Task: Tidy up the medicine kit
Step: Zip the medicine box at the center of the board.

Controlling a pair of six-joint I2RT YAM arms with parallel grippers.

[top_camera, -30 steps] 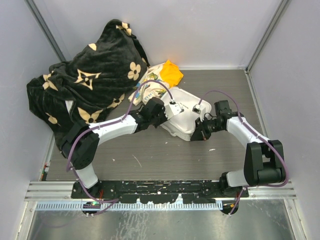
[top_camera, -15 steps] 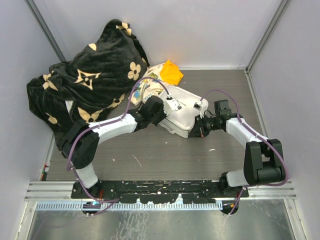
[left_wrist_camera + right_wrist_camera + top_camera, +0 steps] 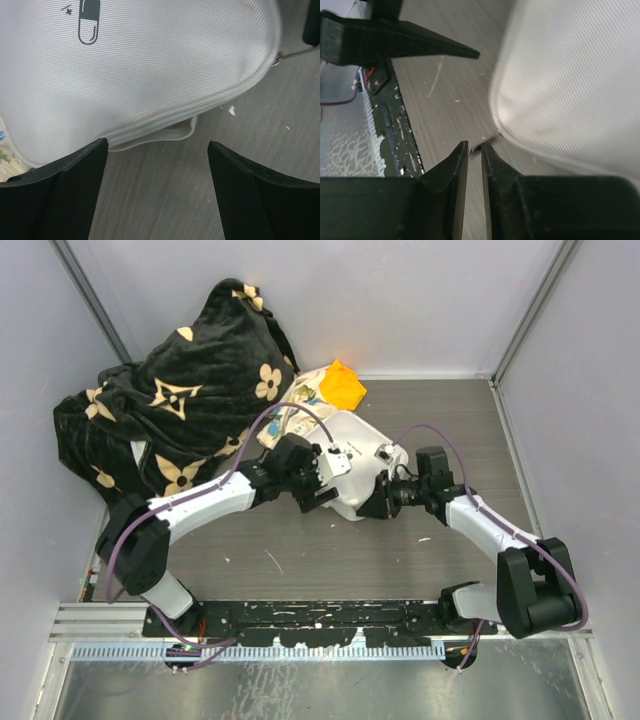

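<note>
The medicine kit [image 3: 360, 445] is a white zip case lying mid-table; its lid with the dark pill logo [image 3: 89, 22] fills the left wrist view. My left gripper [image 3: 322, 490] hovers at the case's near left edge, open wide [image 3: 157, 145], with only table between its fingers. My right gripper [image 3: 372, 505] is at the case's near corner. Its jaws [image 3: 474, 145] stand a narrow gap apart, and the tip of the metal zip pull [image 3: 481, 147] lies at that gap. The case [image 3: 570, 75] looks closed along the edges in view.
A black blanket with beige flowers [image 3: 170, 390] is heaped at the back left. A floral pouch [image 3: 290, 420] and an orange item [image 3: 342, 383] lie just behind the case. Grey walls close in on three sides. The metal rail [image 3: 320, 625] runs along the near edge.
My left gripper has let go and opened wide, drawing back off the case. My right gripper slid left along the case's near edge and its jaws parted slightly.
</note>
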